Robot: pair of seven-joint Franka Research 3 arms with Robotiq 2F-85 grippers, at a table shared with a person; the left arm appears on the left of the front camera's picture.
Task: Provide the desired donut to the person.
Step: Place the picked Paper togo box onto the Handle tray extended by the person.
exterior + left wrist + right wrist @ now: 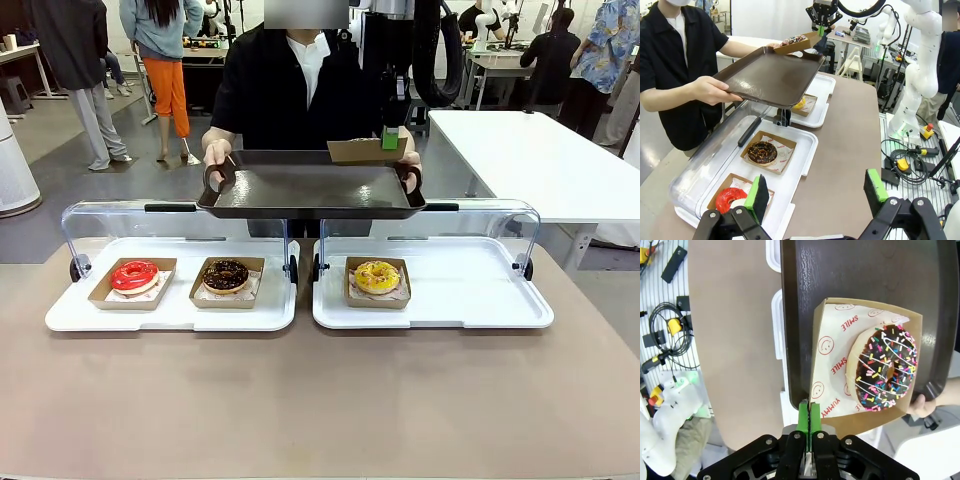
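My right gripper is pinching the paper boat carrying the sprinkled donut over the person's brown tray; my left gripper is hanging wide apart

A finger of the left hand covers part of the red donut; beyond it, the serving tray hides most of the yellow donut.

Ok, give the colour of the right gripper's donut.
Donut: chocolate brown, multicoloured sprinkles; right wrist view.
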